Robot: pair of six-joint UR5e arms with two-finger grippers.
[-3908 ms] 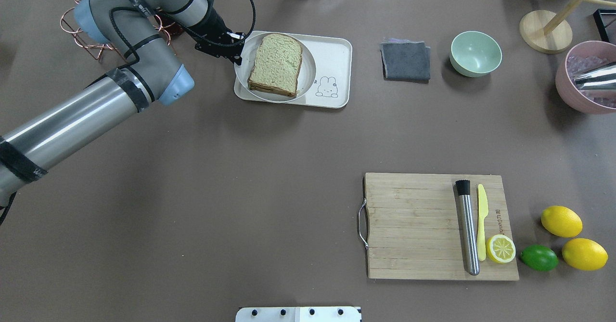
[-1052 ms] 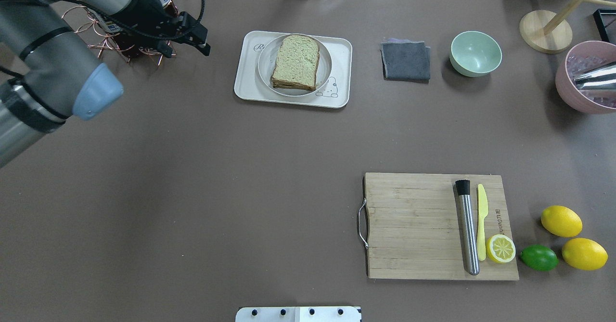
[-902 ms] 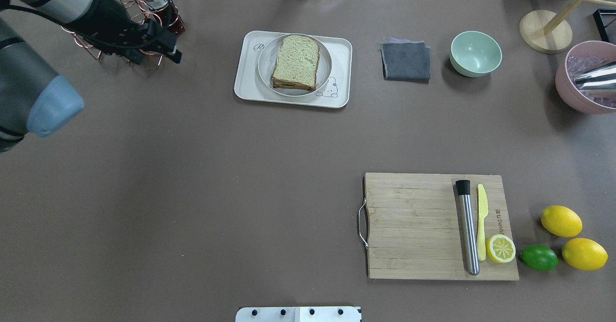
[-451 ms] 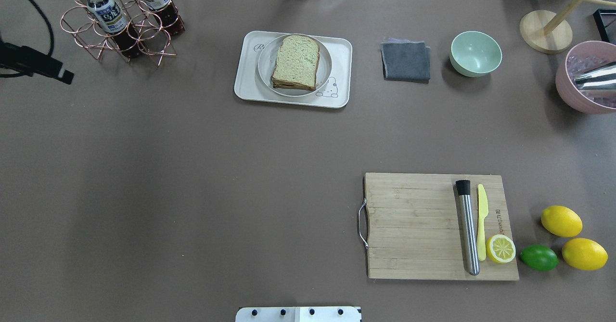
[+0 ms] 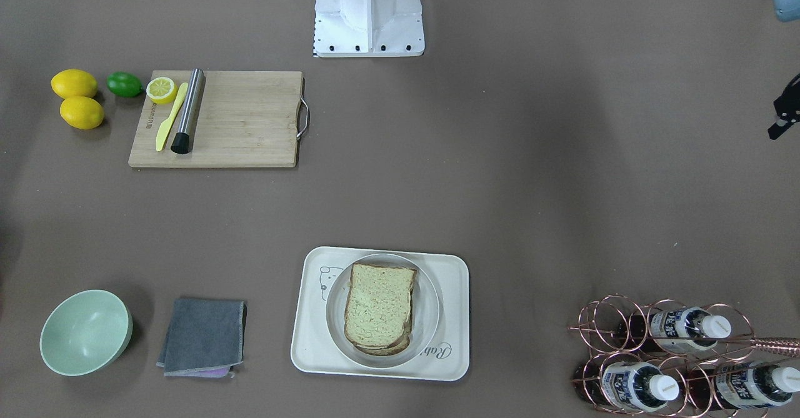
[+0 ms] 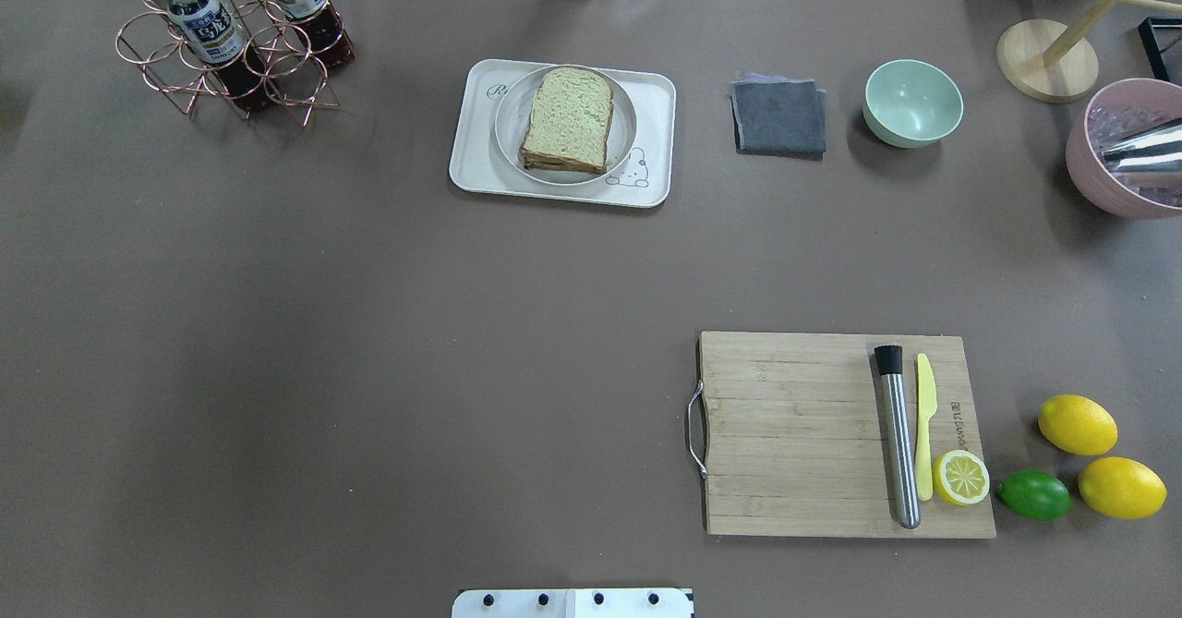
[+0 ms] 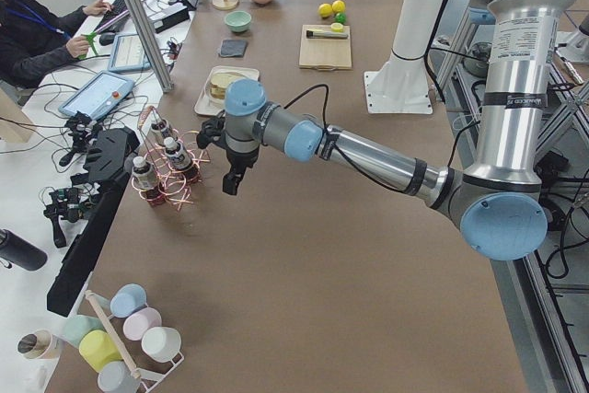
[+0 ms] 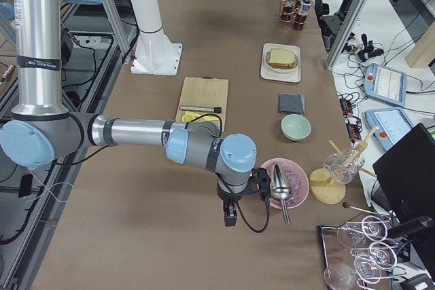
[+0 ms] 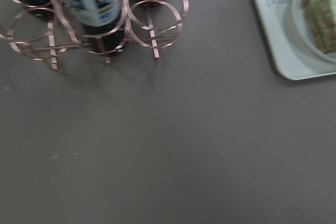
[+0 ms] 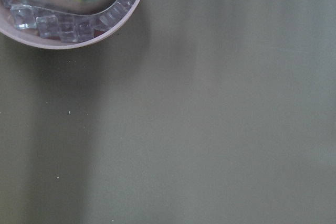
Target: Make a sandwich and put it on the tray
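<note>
The sandwich [image 6: 568,117] lies on a round white plate [image 6: 626,128] in the middle of the cream tray [image 6: 471,161] at the table's far side. It also shows in the front view [image 5: 379,305], where the top bread slice covers the filling, and at the edge of the left wrist view [image 9: 320,19]. My left gripper [image 5: 781,118] is only partly in the front view, well clear of the tray; it hangs beside the bottle rack in the exterior left view [image 7: 230,181]. I cannot tell whether it is open. My right gripper [image 8: 231,216] hangs by the pink bowl; I cannot tell its state.
A copper bottle rack [image 6: 231,41] stands at the far left. A grey cloth [image 6: 778,117], a green bowl [image 6: 912,101] and a pink bowl of ice with a metal scoop [image 6: 1122,151] lie far right. A cutting board [image 6: 794,433] with tools and citrus is near right.
My left gripper was at the plate's left rim; the plate then sat left of centre on the tray. The left arm has drawn back to the left, out of the overhead view.
</note>
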